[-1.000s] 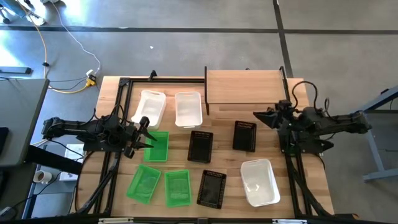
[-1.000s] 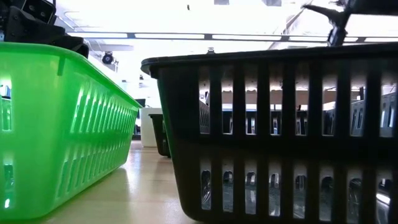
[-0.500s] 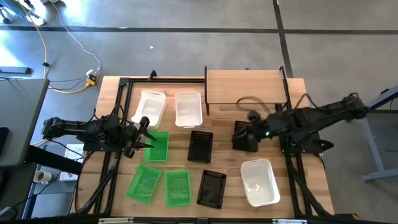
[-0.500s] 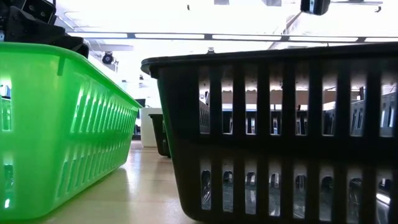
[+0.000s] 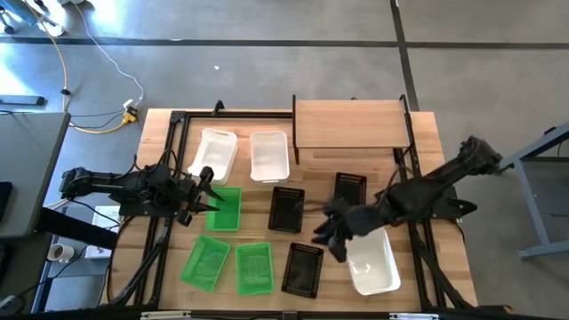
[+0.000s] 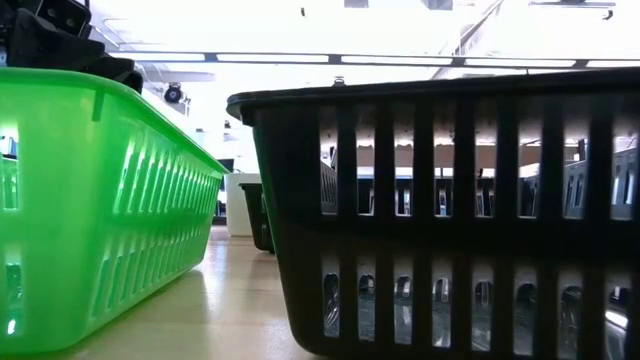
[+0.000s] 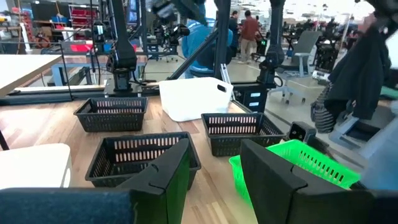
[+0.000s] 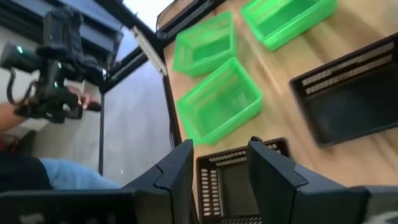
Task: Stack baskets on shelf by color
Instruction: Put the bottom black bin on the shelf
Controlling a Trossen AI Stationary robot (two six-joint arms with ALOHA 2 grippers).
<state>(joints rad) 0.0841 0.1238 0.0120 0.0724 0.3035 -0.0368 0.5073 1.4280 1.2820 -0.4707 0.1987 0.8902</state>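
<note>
The shelf (image 5: 351, 124) stands at the back right of the table with nothing on it. Two white baskets (image 5: 216, 153) (image 5: 269, 156) sit to its left, and a third (image 5: 373, 262) lies front right. Three green baskets (image 5: 222, 209) (image 5: 206, 264) (image 5: 254, 268) and three black baskets (image 5: 286, 210) (image 5: 349, 194) (image 5: 302, 268) lie across the middle and front. My right gripper (image 5: 333, 233) hangs open and empty above the front black basket (image 8: 231, 180). My left gripper (image 5: 209, 191) waits open at the edge of a green basket (image 7: 305, 162).
Black frame rails (image 5: 169, 151) run along the table's sides. In the low view, a green basket (image 6: 90, 200) and a black basket (image 6: 450, 210) fill the foreground. A person holding a dark device (image 8: 53, 68) stands beyond the table's edge in the right wrist view.
My right arm has swung from the table's right side out to the front middle, over the black and white baskets. The left arm has stayed still.
</note>
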